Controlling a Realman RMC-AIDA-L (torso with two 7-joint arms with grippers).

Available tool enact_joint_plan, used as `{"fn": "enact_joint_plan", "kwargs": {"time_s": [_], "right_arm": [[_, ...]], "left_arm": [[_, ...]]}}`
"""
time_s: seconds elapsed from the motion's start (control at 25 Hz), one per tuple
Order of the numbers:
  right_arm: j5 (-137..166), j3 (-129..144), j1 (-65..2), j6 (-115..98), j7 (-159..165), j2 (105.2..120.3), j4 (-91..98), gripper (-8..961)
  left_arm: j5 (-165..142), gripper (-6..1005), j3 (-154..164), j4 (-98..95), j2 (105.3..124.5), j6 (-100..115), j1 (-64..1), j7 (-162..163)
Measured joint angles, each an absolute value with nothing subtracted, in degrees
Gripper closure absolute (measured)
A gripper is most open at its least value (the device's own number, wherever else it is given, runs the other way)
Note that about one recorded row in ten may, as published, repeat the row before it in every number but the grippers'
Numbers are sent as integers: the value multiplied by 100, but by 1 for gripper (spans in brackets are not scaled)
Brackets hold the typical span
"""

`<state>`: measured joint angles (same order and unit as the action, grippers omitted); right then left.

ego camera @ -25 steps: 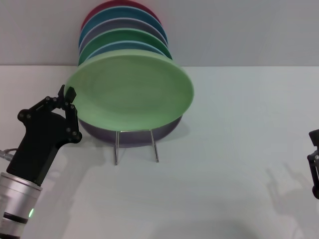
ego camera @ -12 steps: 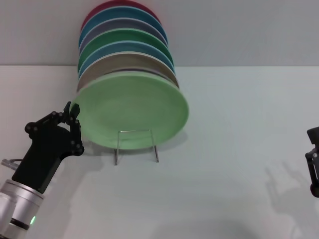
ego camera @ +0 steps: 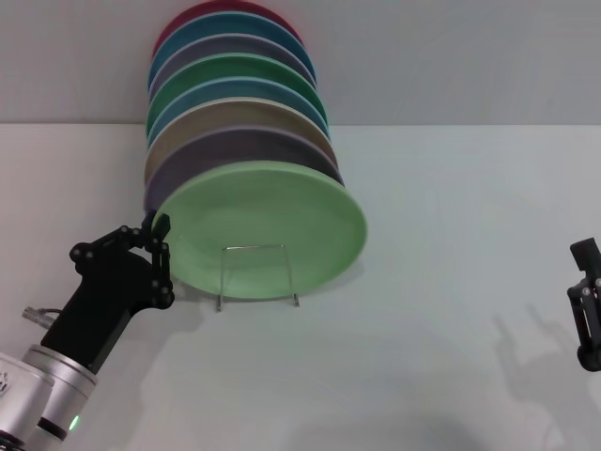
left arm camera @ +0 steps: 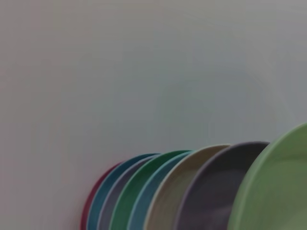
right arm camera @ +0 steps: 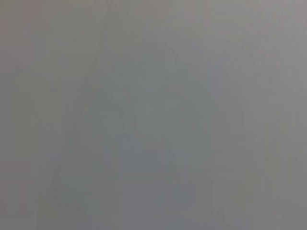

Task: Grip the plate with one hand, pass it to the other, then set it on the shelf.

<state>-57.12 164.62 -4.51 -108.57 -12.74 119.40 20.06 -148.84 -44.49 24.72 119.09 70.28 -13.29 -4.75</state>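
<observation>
The mint-green plate is held tilted, low over the table, at the front of a row of standing plates. My left gripper, black with a silver wrist, is shut on the plate's left rim. The plate also fills a corner of the left wrist view. The silver wire rack stands on the table, its squared loop showing in front of the plate's lower part. My right gripper, all black, sits at the far right edge, away from the plate.
Behind the held plate stands a row of plates: lilac, beige, blue, darker green, and others up to a dark red one. They also show in the left wrist view. A grey wall rises behind the white table.
My left gripper has moved down and to the right with the mint-green plate. The plate has dropped lower, uncovering the beige and lilac plates behind it. The right arm has barely moved.
</observation>
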Motion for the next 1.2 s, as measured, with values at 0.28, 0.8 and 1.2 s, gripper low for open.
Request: {"fn": "enact_joint_plan", "kwargs": {"time_s": [0.28,0.8,1.2], "right_arm": [[-5693,16467,-474,-10788,-1274,11942,2022,549],[-5703,16350,-647,-10577,-1274,11933,2037,550],[-5711,15615,-998,-10235,-1145,11926,1899,549]], "left_arm": [[-14883,957,-4445,2462,11896,6956,-1353,-411],[-14878,472,-4720,2428,11860,8553,-786,-322],[-14871,374,-5157,1936,11869,9500,-832,1038]]}}
